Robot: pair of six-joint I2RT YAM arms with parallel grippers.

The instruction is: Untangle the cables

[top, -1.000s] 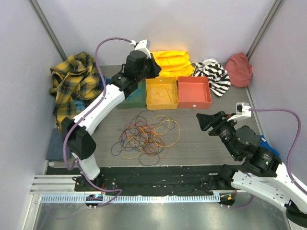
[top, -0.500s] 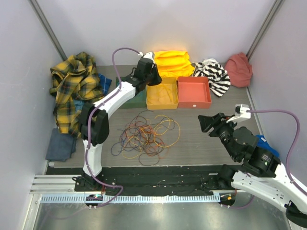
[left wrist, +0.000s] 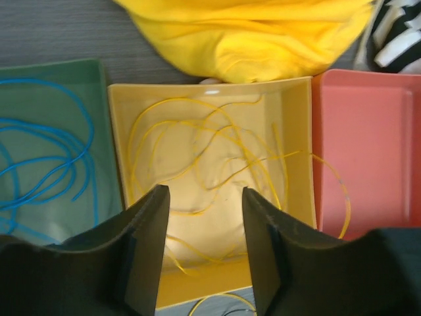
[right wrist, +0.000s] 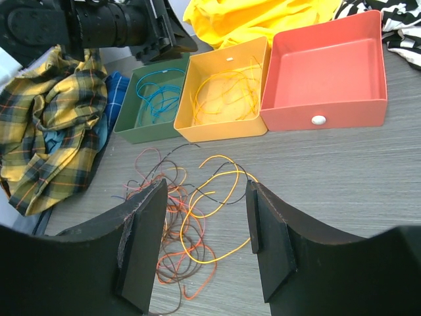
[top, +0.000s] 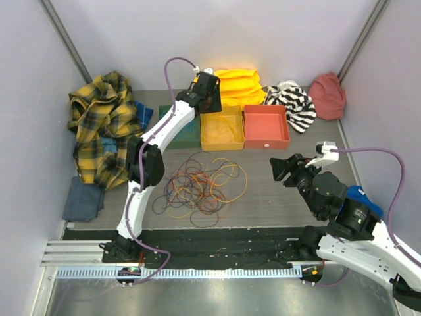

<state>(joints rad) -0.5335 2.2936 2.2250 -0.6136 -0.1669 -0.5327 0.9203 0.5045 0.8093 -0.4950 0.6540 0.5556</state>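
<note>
The right gripper hangs open over the table's near right. The cables lie tangled mid-table, just in front of the green tray, yellow tray and red tray. The left gripper, fingers apart and holding nothing, hovers above the yellow tray.

Robot lab test cell. Plain pale walls close me in left, far, right; metal struts in far corners. My left arm and right arm bolted on black base plate, slotted aluminium rail along near edge. Lilac hoses run to my wrists. Grey table carries staged props: green tray, yellow tray, red tray in row at far side, cables mid-table, clothes heaps along left and far edges.
</note>
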